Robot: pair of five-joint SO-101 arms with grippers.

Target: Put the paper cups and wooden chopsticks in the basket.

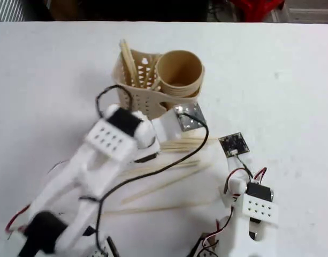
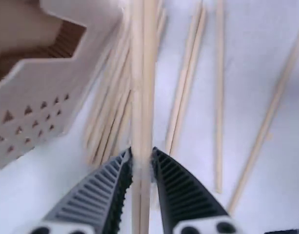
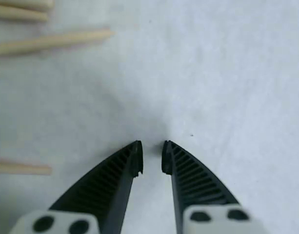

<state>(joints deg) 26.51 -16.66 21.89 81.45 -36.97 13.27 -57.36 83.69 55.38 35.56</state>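
1. The basket (image 1: 137, 99) stood upright on the white table (image 1: 281, 80) and serves as the reference point for all positions below.
2. The paper cups (image 1: 180, 69) sat nested as one stack inside the basket, mouth upward, against its end wall.
3. Several upright chopsticks (image 1: 129, 61) stood in the other end of the basket, their tips rising above its rim.
4. The loose chopsticks (image 1: 169, 168) lay scattered flat on the table near the basket, on the side facing the arms.
5. The left gripper (image 2: 142, 155) was positioned just beside the basket's perforated wall. It was clenched on the gripped chopsticks (image 2: 142, 73), a pair running straight out between its fingers (image 2: 105, 190) alongside the basket.
6. The right gripper (image 3: 152, 156) was positioned well apart from the basket, low over bare table. Its jaws stood a narrow gap apart and grasped nothing. A few loose chopstick ends lay near it.
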